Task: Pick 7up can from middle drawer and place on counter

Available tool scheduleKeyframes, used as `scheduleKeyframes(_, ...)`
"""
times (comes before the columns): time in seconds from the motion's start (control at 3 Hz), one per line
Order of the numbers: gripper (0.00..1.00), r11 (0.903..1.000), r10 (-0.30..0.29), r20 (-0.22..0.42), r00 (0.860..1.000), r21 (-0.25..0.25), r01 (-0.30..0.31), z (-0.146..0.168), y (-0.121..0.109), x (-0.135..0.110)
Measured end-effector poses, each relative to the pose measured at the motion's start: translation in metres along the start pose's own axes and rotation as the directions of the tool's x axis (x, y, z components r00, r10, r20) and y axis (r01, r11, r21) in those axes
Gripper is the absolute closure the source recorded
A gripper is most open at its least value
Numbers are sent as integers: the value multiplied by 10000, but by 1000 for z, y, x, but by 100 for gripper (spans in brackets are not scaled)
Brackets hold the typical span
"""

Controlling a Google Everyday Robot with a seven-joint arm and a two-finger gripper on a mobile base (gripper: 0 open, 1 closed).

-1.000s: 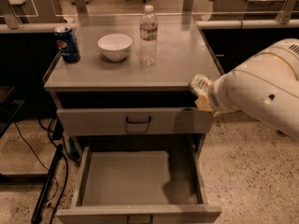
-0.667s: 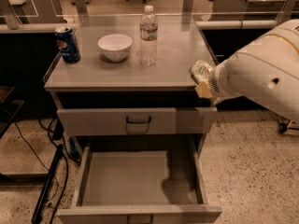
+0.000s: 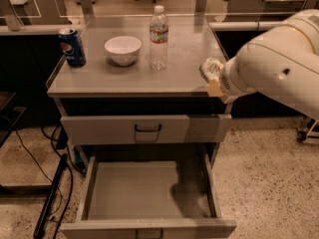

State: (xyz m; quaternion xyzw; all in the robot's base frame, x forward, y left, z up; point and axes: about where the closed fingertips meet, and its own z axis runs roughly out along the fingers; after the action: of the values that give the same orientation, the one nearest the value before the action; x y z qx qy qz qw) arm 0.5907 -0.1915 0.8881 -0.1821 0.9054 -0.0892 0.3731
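Though partly hidden, claw (image 3: 213, 78) over counter (image 3: 124, 78) edge, gripping 7up can (image 3: 210, 66)

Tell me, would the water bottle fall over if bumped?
Probably: the water bottle is tall and narrow, standing upright on the counter, so a nudge near its cap could tip it. Then it would likely roll. The gripper, holding the 7up can at the counter's right edge, is apart from it.

Dim lab, speckled floor (image 3: 264, 173).
Glass screen (image 3: 119, 1) along the counter's (image 3: 124, 78) back edge; cables (image 3: 50, 203) left; gripper (image 3: 213, 76) clasps 7up can (image 3: 210, 66) at front-right corner.
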Motion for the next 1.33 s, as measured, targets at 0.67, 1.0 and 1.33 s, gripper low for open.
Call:
scheduleKeyframes(0.67,100,9994,-206,-274,9994,-293,198,45,-5,-64)
scheduleKeyframes(1.0,100,9983,-242,-579,9980,-548,210,68,-1,-71)
scheduleKeyframes(1.33,100,9925,-326,-854,9958,-1206,221,89,1,-72)
